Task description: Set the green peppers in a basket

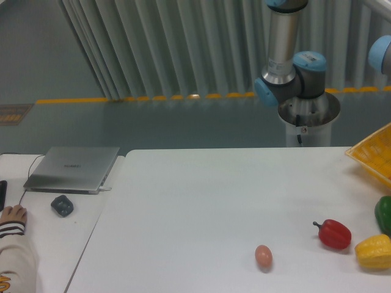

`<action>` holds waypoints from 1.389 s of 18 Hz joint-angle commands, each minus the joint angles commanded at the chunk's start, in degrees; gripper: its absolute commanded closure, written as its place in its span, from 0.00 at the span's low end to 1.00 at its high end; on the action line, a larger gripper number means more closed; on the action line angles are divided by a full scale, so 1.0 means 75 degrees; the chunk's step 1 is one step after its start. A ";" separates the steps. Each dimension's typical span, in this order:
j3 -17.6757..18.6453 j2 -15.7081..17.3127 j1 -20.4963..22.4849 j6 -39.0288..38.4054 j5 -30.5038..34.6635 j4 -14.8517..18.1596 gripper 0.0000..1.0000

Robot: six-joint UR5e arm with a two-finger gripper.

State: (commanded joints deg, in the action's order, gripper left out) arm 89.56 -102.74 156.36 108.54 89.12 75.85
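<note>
The green pepper [384, 213] lies at the table's right edge, glossy dark green and partly cut off by the frame. Above it, a corner of the yellow basket [373, 156] with slotted walls pokes in from the right. The arm's base and lower joints [292, 79] show behind the table, and part of its wrist at the right edge. The gripper is out of view.
A red pepper [333, 234] and a yellow pepper [374, 251] lie near the green one at the front right. An egg [263, 256] sits near the front middle. On the left table are a closed laptop [73, 168], a mouse [62, 205] and a person's hand [12, 215].
</note>
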 joint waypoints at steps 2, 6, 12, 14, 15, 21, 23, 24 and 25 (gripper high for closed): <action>0.0000 0.0000 0.0000 0.0000 0.0000 -0.0012 0.00; 0.0000 0.0023 -0.0023 -0.0012 0.0000 0.0000 0.00; 0.0105 0.0094 -0.0129 -0.1179 -0.0035 0.0000 0.00; 0.0094 0.0129 -0.0327 -0.2023 -0.0035 -0.0012 0.00; 0.0094 0.0117 -0.0409 -0.2433 -0.0035 -0.0047 0.00; 0.0117 0.0047 -0.0820 -0.4591 0.0058 -0.0317 0.00; 0.0129 0.0035 -0.0844 -0.5200 0.0070 -0.0316 0.00; 0.0199 0.0024 -0.0844 -0.5493 0.0059 -0.0328 0.00; 0.0269 0.0023 -0.0844 -0.5670 0.0059 -0.0351 0.00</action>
State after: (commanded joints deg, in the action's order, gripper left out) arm 91.58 -102.57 150.03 66.02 89.56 73.21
